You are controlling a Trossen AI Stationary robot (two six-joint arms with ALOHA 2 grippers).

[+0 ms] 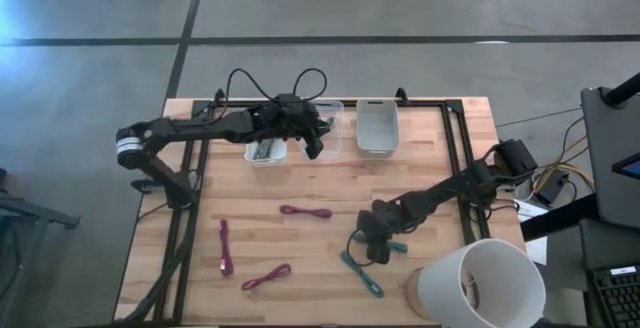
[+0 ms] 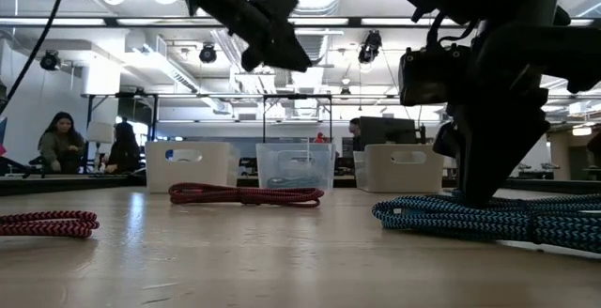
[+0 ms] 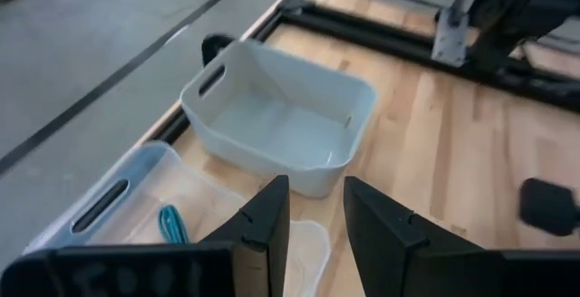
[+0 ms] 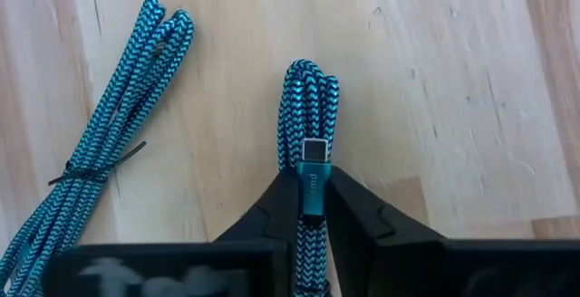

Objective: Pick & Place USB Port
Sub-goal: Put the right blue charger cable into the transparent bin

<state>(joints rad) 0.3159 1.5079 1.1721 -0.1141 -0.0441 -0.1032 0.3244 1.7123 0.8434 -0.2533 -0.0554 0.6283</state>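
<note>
A coiled teal braided USB cable (image 4: pixel 308 98) lies on the wooden table, and my right gripper (image 4: pixel 313 184) is shut on it near the table's near right part (image 1: pixel 380 248). A second teal cable (image 4: pixel 109 170) lies beside it, its whole length flat on the wood. My left gripper (image 3: pixel 313 225) hangs open in the air over the bins at the far edge (image 1: pixel 315 143), with nothing between its fingers. Below it stand a clear bin (image 3: pixel 118 206) with a teal cable (image 3: pixel 170 225) inside and a white bin (image 3: pixel 281 125). My right gripper pinches the teal cable bundle between its two fingers, at the stretch that carries the metal plug (image 4: pixel 314 188). The fingers slant down from above. The bundle's folded end (image 4: pixel 308 75) sticks out past the fingertips and lies on the table.
Three magenta cables lie on the table's left and middle (image 1: pixel 305 211) (image 1: pixel 225 246) (image 1: pixel 265 276). A small white bin (image 1: pixel 267 151) stands at the far edge. A white cylinder (image 1: pixel 480 283) stands at the near right corner. Black frame rails (image 1: pixel 465 158) run along the table's sides.
</note>
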